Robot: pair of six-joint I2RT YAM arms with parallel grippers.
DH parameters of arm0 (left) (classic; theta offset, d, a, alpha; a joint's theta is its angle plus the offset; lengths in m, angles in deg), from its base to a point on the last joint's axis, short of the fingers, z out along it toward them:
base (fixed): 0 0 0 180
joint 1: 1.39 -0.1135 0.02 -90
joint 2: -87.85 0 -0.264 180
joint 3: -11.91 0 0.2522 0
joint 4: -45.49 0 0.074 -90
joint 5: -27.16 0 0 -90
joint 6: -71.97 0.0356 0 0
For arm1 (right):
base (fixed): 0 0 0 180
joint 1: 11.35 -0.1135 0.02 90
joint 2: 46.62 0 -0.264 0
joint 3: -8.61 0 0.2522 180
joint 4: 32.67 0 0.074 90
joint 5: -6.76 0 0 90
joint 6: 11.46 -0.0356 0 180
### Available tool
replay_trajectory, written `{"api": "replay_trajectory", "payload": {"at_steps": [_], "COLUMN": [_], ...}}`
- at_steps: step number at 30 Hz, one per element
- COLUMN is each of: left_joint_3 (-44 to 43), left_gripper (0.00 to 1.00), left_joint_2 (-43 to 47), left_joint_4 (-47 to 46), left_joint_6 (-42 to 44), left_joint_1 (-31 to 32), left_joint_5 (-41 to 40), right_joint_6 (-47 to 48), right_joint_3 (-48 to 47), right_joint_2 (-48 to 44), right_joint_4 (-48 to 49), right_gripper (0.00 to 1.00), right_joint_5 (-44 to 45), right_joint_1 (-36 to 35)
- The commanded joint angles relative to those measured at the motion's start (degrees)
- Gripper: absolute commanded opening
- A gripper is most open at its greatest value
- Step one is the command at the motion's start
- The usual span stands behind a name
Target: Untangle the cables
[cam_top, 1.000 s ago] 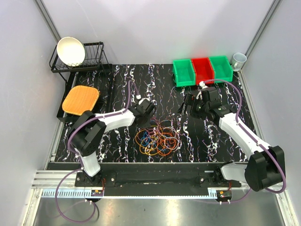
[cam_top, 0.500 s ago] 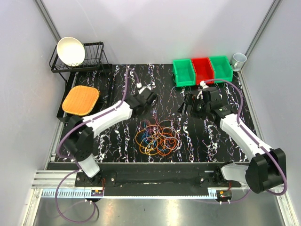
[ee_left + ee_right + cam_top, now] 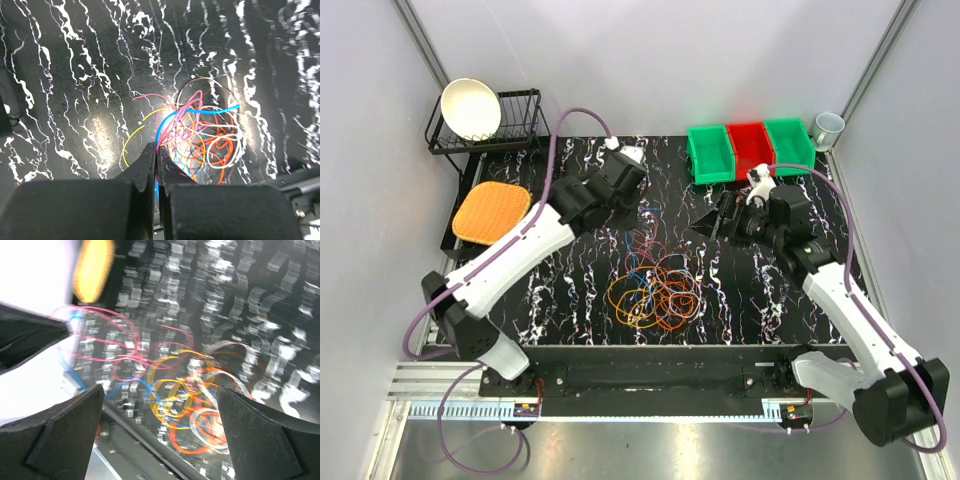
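pinching blue strand (image 3: pixel 200 113) in left gripper (image 3: pixel 156 150), raised to draw it out of cables (image 3: pixel 210 145) heaped just below its tips. holding right gripper (image 3: pixel 160 392) wide over heap, probably to pin it.

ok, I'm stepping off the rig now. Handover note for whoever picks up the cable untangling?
Left gripper: shut on blue and pink strands, raised on the far side of the pile, with the strands stretched up from it.
Right gripper: open, holds nothing, hovers to the far right of the pile.
Cable pile: one tangled heap on the table, central, towards the near edge. Orange, yellow, blue, pink and white loops are interlocked.
Done: one pinch taken; no loop lies apart yet.
Left: separate every loop. Pinning the heap with the right gripper while the left pulls would probably help.
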Motion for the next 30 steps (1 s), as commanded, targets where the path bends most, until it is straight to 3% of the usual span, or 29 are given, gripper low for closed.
{"api": "replay_trajectory", "payload": {"at_steps": [1,10,18,30], "left_joint_3": [-1.84,4.22,5.54,6.69], "left_gripper": [0.00,0.00,0.00,0.00], "left_joint_2": [4.39,7.90,7.73,7.82], "left_joint_4": [1.28,-3.73,-6.80,-8.56], "left_joint_6": [2.19,0.87,1.04,1.22], "left_joint_1": [-0.05,-0.14,-0.05,-0.05], "left_joint_5": [3.11,8.64,12.60,15.06], "right_joint_6": [-4.65,-6.24,-6.59,-6.50], "right_joint_3": [3.92,9.37,9.73,7.27], "right_joint_2": [-3.64,-0.22,7.42,13.67], "right_joint_4": [14.05,25.13,32.44,35.09], "right_gripper": [1.00,0.91,0.89,0.77], "right_joint_5": [-9.56,-15.53,-18.35,-16.24], "right_joint_1": [-0.33,-0.42,-2.79,-7.62]}}
